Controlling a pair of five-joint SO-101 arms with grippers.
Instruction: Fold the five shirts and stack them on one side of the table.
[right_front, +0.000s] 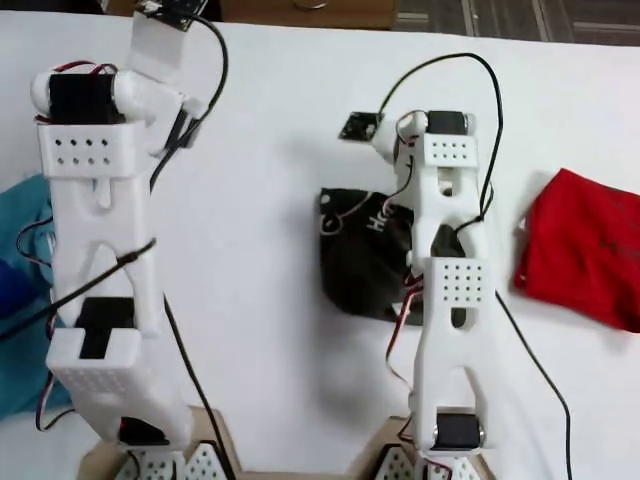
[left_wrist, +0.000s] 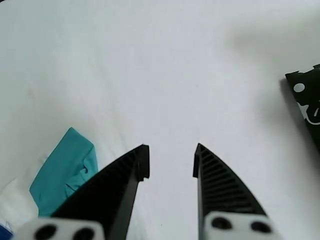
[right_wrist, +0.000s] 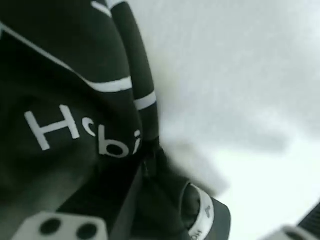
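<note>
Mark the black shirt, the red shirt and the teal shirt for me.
black shirt (right_front: 350, 270), high view, left half of the cloth.
red shirt (right_front: 585, 250), high view, middle of the cloth.
teal shirt (left_wrist: 65, 170), left wrist view, middle of the visible cloth.

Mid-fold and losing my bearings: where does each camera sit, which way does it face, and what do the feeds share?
High view: fixed above the table, facing down; both arms show, the right one over the black shirt.
Left wrist view: on the left arm, facing bare table past the left gripper, jaws open.
Right wrist view: on the right arm, close over the black shirt, past the right gripper.
Shared: all three show the black shirt; high and left wrist views share the teal shirt.
</note>
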